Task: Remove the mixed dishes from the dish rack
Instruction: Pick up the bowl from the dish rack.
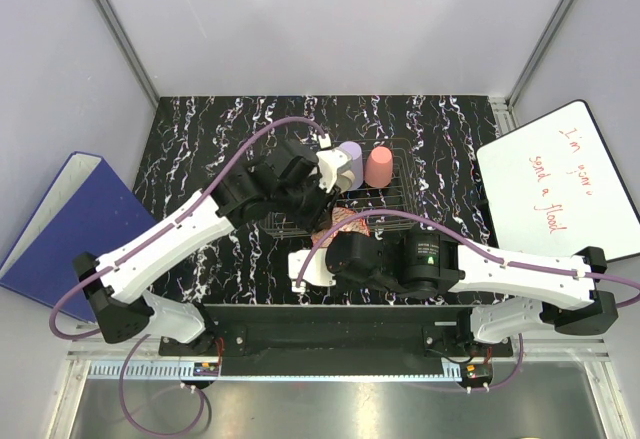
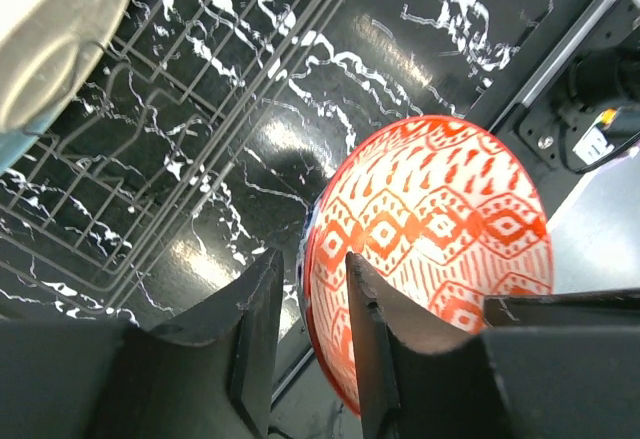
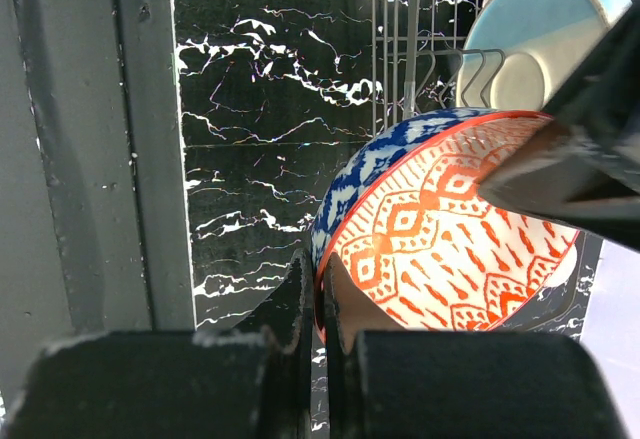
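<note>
Black, white-veined table [image 1: 200,129]. The fingers of the right gripper [image 3: 318,294] are clamped on the rim of the tilted red-orange bowl [image 2: 440,219]. Those of the left gripper [image 2: 310,264] straddle the same rim; whether they grip is unclear. The bowl is held up at the middle of the dish rack's near edge, mid-table.

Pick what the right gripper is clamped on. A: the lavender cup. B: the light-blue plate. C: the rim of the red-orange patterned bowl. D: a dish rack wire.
C: the right wrist view shows the right gripper shut on the rim of the bowl, with the plate behind it untouched.
</note>
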Controlling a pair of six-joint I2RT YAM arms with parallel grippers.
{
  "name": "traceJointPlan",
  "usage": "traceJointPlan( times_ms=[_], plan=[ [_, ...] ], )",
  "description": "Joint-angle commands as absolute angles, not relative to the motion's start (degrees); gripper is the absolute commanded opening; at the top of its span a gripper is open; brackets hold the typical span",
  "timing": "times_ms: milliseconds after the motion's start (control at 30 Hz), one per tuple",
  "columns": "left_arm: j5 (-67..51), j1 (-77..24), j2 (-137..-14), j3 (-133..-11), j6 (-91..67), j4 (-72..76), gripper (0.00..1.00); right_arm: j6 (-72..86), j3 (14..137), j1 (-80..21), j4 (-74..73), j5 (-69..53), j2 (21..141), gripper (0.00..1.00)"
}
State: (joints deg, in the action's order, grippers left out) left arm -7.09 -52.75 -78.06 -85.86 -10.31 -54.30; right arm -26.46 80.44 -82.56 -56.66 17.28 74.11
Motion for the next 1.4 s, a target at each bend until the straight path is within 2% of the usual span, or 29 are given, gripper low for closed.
traceJointPlan(
  times_ms=[0,133,167,200,400,433,467,533,567,700,900,1067,1233,1367],
  plan=[
    [-7.29,-53.26,-78.48,-85.43,-9.49,-53.96,0.33,-28.30,81.65,-83.23,-53.35,18.98,71.81,0.00],
    [-7.30,-53.44,-78.92,-85.34,-9.40,-54.05,0.19,-28.39,81.65,-83.23,-53.26,19.07,71.54,0.00],
    [-7.12,-53.44,-79.10,-85.34,-9.32,-54.05,0.06,-28.39,81.65,-83.23,-53.26,19.16,71.46,0.00],
    [-7.03,-53.44,-79.19,-85.43,-9.32,-54.23,0.00,-28.21,81.56,-83.15,-53.35,19.16,71.37,0.00],
    [-5.54,-53.44,-78.40,-86.22,-9.41,-54.14,0.00,-27.60,80.86,-83.23,-52.39,21.09,70.84,0.00],
    [-5.36,-53.44,-78.05,-86.31,-9.40,-54.14,0.00,-27.42,80.42,-83.23,-51.95,21.35,70.75,0.06],
    [-5.36,-53.44,-77.96,-86.48,-9.32,-54.05,0.00,-27.16,80.16,-83.23,-51.77,21.79,70.66,0.26],
    [-4.75,-53.44,-77.43,-86.83,-9.32,-53.62,0.00,-26.28,79.46,-83.23,-50.63,23.28,70.31,0.52],
    [-4.40,-53.44,-77.26,-87.18,-9.40,-53.44,0.00,-25.93,79.19,-83.23,-50.36,24.25,69.79,0.70],
    [-2.38,-52.82,-77.08,-89.12,-10.19,-53.35,0.00,-22.95,78.40,-83.23,-46.07,27.68,67.77,0.99],
    [-3.43,-45.01,-75.59,-93.60,-14.76,-52.38,0.00,-17.51,80.07,-83.23,-36.41,34.00,61.09,1.00],
    [-3.51,-30.52,-73.30,-93.78,-23.89,-49.22,0.00,-7.42,79.20,-83.14,-27.53,42.00,52.76,1.00],
    [-1.23,-15.25,-74.26,-93.52,-31.63,-45.19,0.00,3.41,70.77,-83.23,-23.82,47.63,46.33,1.00],
    [-1.32,-6.43,-79.44,-93.86,-37.08,-41.67,0.00,8.42,64.52,-83.14,-21.19,45.62,44.47,1.00]
  ],
)
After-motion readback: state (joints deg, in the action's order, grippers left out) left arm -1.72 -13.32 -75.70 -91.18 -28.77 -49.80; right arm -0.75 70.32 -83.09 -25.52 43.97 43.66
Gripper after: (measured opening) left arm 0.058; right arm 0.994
